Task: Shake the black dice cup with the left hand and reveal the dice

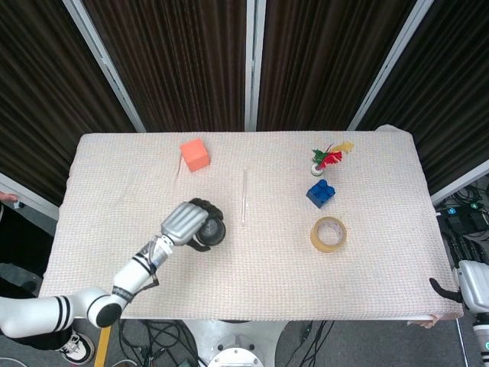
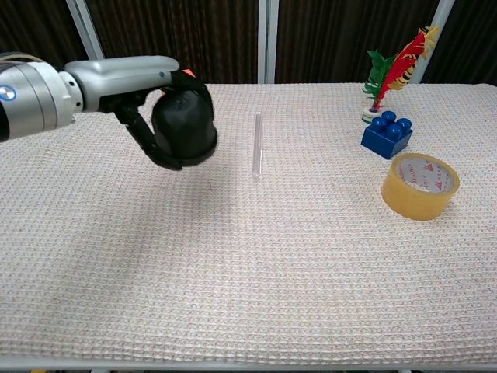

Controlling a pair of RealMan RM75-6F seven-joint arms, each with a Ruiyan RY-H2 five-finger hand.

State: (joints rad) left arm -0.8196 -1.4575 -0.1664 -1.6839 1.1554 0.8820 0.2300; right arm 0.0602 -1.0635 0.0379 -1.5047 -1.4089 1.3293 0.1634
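Above the table (image 2: 233, 295), at 9 o'clock from the clear tube (image 2: 257, 144), left hand (image 2: 147, 93) w/ fingers (image 2: 147, 136) clamped round black dice cup (image 2: 185, 124).

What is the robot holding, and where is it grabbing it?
Its left hand grips the black dice cup around the sides, lifted above the table.
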